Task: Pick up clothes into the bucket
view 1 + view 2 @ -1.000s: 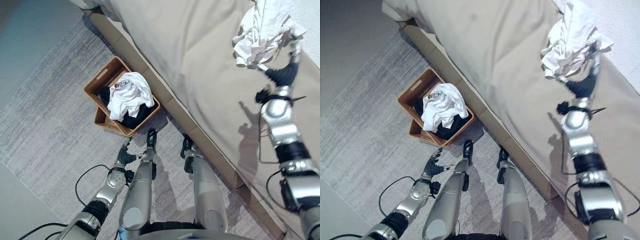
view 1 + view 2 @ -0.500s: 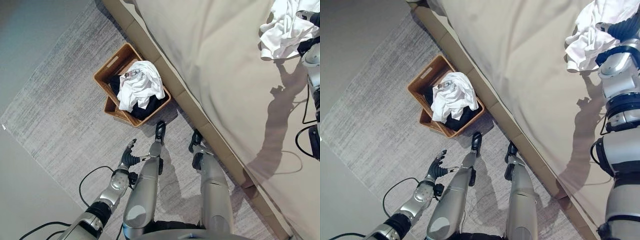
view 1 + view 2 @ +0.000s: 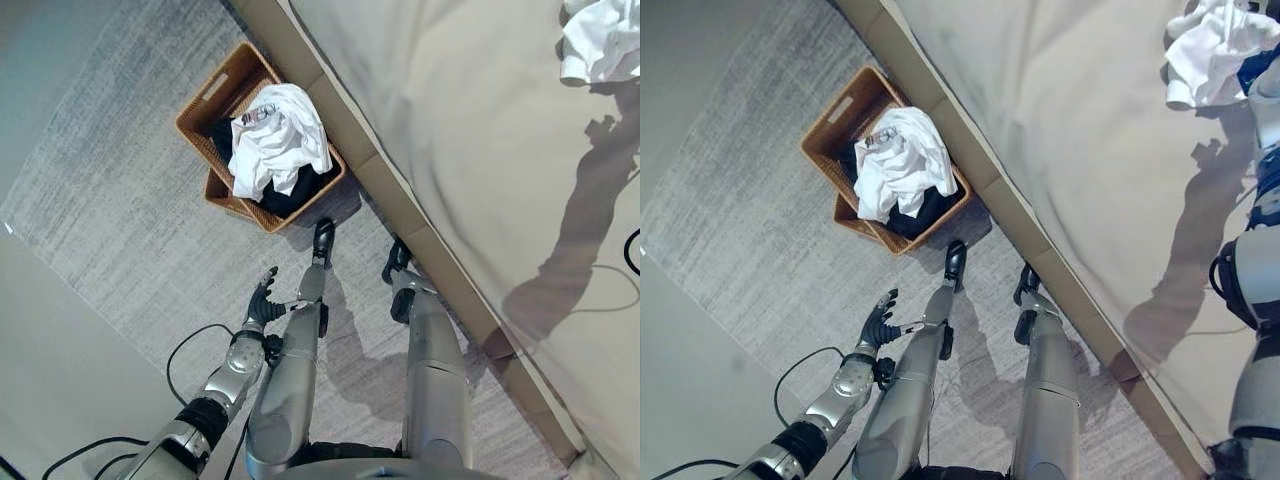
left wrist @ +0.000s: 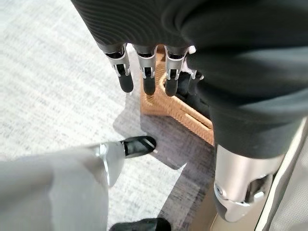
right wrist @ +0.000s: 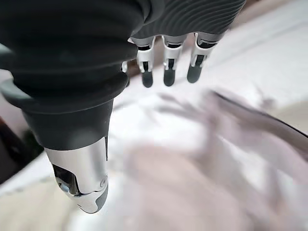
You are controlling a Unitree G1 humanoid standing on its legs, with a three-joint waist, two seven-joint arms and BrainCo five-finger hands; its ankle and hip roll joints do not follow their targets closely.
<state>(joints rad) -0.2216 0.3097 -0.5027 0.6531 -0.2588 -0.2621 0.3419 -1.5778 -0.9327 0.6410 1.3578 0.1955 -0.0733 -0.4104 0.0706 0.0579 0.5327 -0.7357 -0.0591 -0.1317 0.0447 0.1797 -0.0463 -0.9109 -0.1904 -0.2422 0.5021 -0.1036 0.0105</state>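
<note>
I take the brown woven wicker basket (image 3: 225, 100) on the grey carpet (image 3: 110, 210) as my reference. It sits close against the low tan side panel of the bed (image 3: 380, 190) and is already heaped with a white crumpled garment (image 3: 278, 140) lying on top of dark clothes (image 3: 300, 192).

My left hand (image 3: 878, 322) hangs low over the carpet, on the near side of the basket and well apart from it. In the left wrist view its fingers (image 4: 126, 77) run out straight and spread, with the thumb set off to one side; they hold nothing and touch nothing, and a corner of the basket shows past their tips.

Far from the basket, across the beige bed sheet (image 3: 460, 130), I see a second white crumpled garment (image 3: 1210, 60) at the far right edge of the bed. My right hand (image 5: 166, 65) is over there with it. In the right wrist view its fingers (image 5: 195, 70) are extended and relaxed, not curled round anything, and the white cloth lies blurred beneath them. I cannot tell whether the fingertips touch the cloth or stand just clear of it, but nothing is pinched between the fingers and the thumb.
</note>
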